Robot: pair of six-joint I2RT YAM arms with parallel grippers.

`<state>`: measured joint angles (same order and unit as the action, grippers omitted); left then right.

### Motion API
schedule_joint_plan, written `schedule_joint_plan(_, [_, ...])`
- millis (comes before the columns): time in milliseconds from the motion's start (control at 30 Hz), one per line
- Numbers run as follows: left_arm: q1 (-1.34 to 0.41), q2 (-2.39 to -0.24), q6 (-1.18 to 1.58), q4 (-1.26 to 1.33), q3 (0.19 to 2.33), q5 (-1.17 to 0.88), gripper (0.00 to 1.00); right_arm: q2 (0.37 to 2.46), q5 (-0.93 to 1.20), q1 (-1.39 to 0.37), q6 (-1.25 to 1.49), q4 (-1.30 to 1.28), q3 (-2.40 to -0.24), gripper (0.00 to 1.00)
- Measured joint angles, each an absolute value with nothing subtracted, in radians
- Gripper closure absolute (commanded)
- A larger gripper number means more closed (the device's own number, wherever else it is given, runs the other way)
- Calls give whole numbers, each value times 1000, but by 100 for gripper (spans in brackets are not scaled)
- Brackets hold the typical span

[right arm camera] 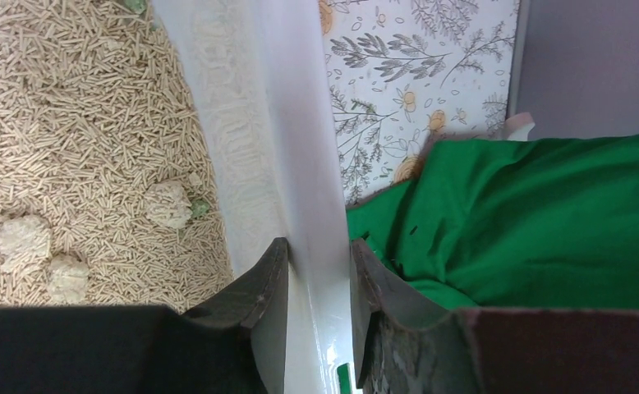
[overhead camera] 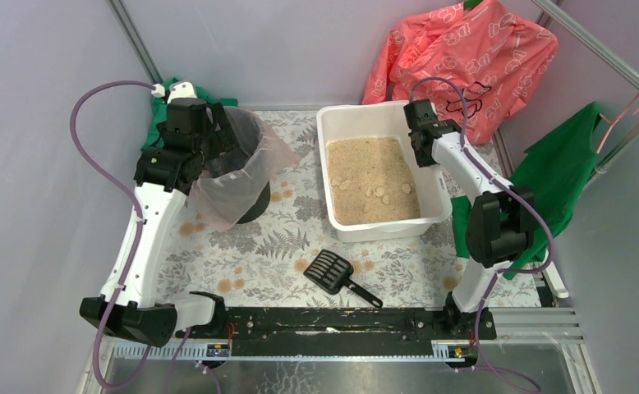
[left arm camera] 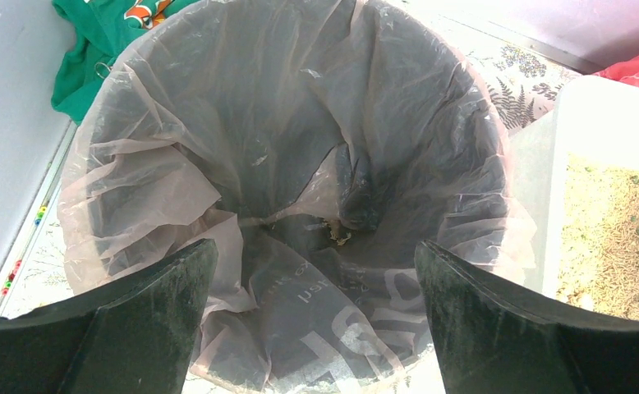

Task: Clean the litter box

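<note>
Litter box: white rectangular tub with rounded corners and a thick rim, holding tan pellet litter with several pale clumps.
Location: on the fern-patterned surface, right of centre, near the bag-lined black bin.
Relation to right end effector: the tub's right rim, about midway along its length, runs between the fingers.
Right end effector: closed down onto the rim, one finger inside the wall and one outside.
Left end effector: spread wide, holding nothing, above the bin's mouth.

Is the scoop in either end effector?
No, the scoop lies on the table, the right end effector pinches the litter box wall and the left end effector hangs open over the bin.
</note>
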<state>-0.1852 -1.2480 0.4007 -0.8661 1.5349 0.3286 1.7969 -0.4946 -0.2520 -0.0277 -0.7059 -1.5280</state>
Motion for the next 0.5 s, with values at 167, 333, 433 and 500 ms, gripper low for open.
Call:
schedule_joint_plan(167, [-186,-1248,401,-866,1533,321,1,1792,-518,-248,-3,-688,-1512,80])
schedule_joint_plan(333, [-189,-1248,402,-867,1531,316,1,1714,-502,-226,41,-622,-1421,29])
schedule_joint_plan(433, [-189,-1248,402,-867,1531,316,1,1667,-464,-186,65,-625,-1388,25])
schedule_joint_plan(500, [-191,-1248,402,-867,1531,316,1,1626,-422,-171,72,-622,-1383,23])
